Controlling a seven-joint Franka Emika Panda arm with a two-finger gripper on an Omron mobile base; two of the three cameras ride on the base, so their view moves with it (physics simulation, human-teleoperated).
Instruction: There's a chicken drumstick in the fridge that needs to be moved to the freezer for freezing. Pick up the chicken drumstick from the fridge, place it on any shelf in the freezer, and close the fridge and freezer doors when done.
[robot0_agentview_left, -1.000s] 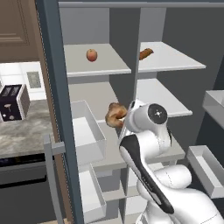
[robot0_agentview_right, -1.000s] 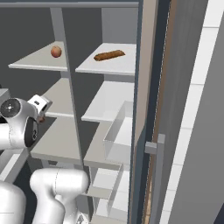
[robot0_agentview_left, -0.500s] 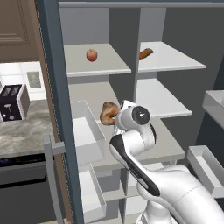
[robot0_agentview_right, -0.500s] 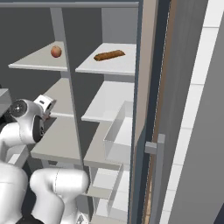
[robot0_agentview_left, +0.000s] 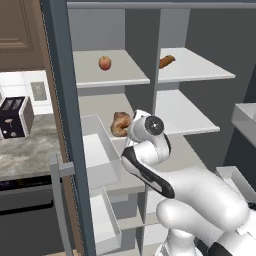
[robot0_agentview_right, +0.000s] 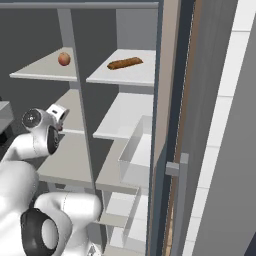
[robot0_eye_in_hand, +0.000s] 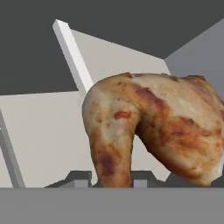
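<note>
Gripping the chicken drumstick (robot0_eye_in_hand: 153, 131), the gripper (robot0_eye_in_hand: 114, 178) has its jaws clenched on the narrow end, the meat carried off any surface in front of a pale shelf (robot0_agentview_left: 100, 107) in the left compartment. Farther up, an apple (robot0_agentview_left: 104, 62) sits on the higher shelf there, and a brown stick-shaped food (robot0_agentview_right: 124, 63) lies across the divider.

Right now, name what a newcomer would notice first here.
The chicken drumstick looms in the hand view, pinched in the shut gripper in front of the middle shelves. On the top shelves sit a red-orange apple, left compartment, and a brown stick-shaped food, right compartment.
</note>
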